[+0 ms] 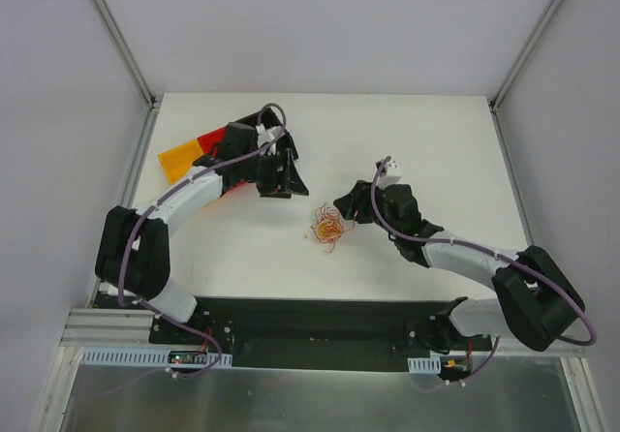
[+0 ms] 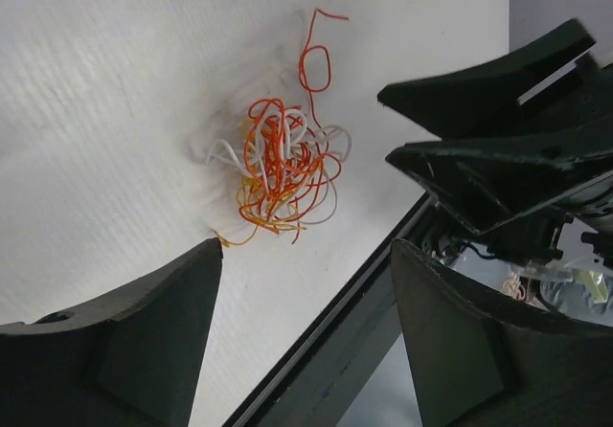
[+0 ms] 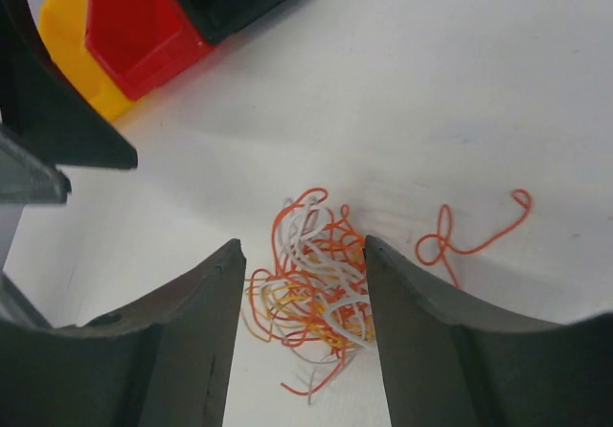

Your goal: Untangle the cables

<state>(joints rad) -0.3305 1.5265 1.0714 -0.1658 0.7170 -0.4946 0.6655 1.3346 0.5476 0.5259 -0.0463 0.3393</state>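
White bench fills the shot, coloured bins sit at its far left corner, both arms reach mid-bench. Left gripper hovers, fingers apart, near the cables. Right gripper hovers too, fingers apart and beside the tangle, nothing pinched. One orange strand lies just beside the heap. Looks like the approach to a pull; next calls for nipping a single loop, not the clump
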